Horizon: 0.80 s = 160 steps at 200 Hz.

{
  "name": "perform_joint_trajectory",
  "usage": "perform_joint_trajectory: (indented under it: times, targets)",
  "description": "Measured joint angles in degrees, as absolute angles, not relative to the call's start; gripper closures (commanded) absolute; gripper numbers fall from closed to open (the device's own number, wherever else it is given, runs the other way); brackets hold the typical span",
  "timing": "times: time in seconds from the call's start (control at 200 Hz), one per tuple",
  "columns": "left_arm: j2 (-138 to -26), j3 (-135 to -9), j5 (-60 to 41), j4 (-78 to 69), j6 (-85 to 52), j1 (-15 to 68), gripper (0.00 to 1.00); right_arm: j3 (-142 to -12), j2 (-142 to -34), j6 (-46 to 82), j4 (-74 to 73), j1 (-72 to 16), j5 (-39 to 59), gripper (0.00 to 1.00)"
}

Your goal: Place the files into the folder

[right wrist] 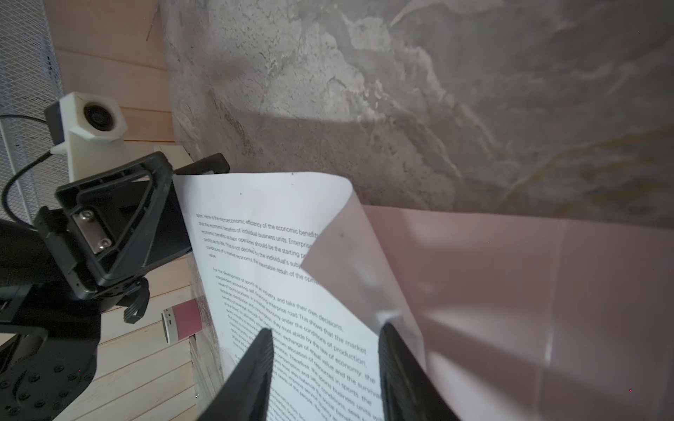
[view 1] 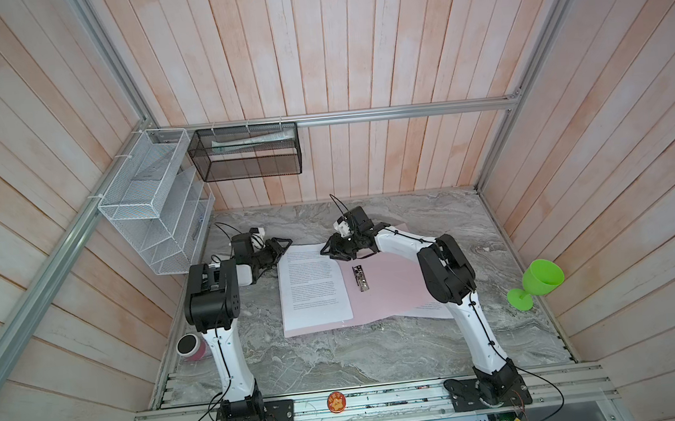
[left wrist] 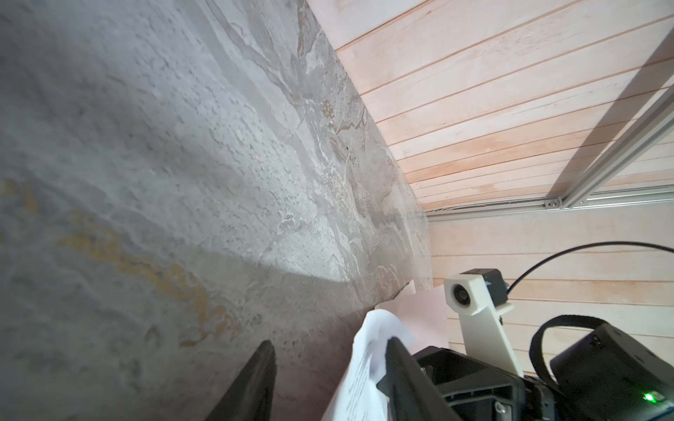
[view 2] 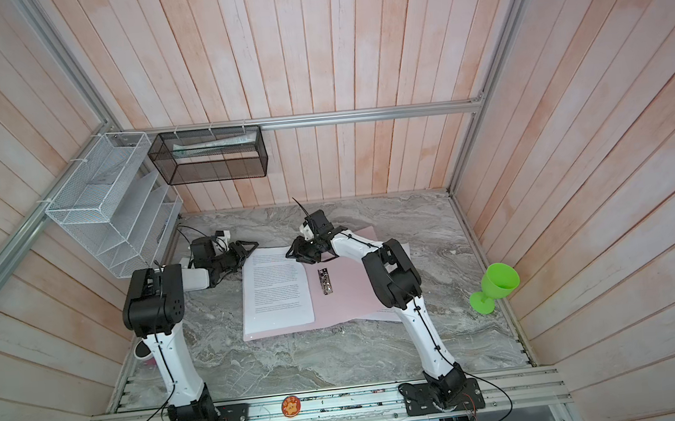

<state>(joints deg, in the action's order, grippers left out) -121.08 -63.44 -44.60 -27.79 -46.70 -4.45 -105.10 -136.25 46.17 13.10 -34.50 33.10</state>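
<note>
You had left gripper (left wrist: 330, 342) and right gripper (right wrist: 326, 330) both gaping at the files' (view 1: 313, 288) far corners. Your right arm (view 1: 445, 268) overhung the folder (view 1: 388, 290), clip (view 1: 360, 278) just beside the files

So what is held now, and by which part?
Nothing looks clamped. The right gripper is open, a curled far corner of the files leaning on one finger; the left gripper is open at the other far corner.

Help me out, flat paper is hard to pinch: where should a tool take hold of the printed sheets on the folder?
Grip the sheets at their far corner on the clip side, coming from the far edge: it curls up off the pink folder, leaving room beneath; the near edge lies flat.
</note>
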Motion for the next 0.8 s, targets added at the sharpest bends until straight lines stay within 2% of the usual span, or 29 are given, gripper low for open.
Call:
perform_joint_trajectory:
  times: [0.05, 0.08, 0.155, 0.33, 0.375, 0.435, 0.47, 0.56, 0.665, 0.8]
  targets:
    - [-121.1, -63.5, -44.6, -27.7, -46.5, -4.9, 0.44, -104.0, -135.6, 46.0, 13.5, -34.3, 32.7, 0.53]
    - [-121.1, -63.6, -44.6, -27.6, -46.4, -5.3, 0.35, -103.2, -135.0, 45.7, 13.8, -34.2, 32.3, 0.53]
    - [-120.9, -63.7, -44.6, -25.6, -45.4, -6.4, 0.26, -100.1, -131.9, 44.6, 14.6, -33.2, 30.9, 0.52]
    - [-114.5, -62.2, -41.8, -16.6, -42.9, -8.9, 0.25, -87.5, -116.8, 41.2, 15.5, -28.6, 26.5, 0.51]
    - [-111.0, -60.8, -40.4, -14.2, -41.9, -9.0, 0.25, -85.1, -112.5, 39.7, 16.5, -27.1, 24.7, 0.44]
    - [-105.1, -58.1, -38.3, -11.1, -40.2, -8.5, 0.25, -82.6, -106.7, 37.5, 17.6, -25.0, 21.3, 0.41]
    - [-101.9, -56.4, -37.1, -9.6, -39.1, -7.9, 0.26, -81.5, -103.7, 36.3, 18.2, -23.8, 19.2, 0.35]
    - [-94.8, -51.9, -33.6, -5.4, -36.7, -5.3, 0.25, -78.9, -97.6, 33.3, 19.6, -21.6, 13.8, 0.28]
    - [-89.5, -45.6, -31.4, -1.7, -35.0, -2.8, 0.25, -76.7, -94.6, 30.0, 21.2, -20.4, 8.7, 0.28]
    - [-84.9, -38.9, -28.2, 3.3, -33.8, -2.9, 0.24, -74.4, -95.6, 27.2, 23.7, -19.6, 4.4, 0.28]
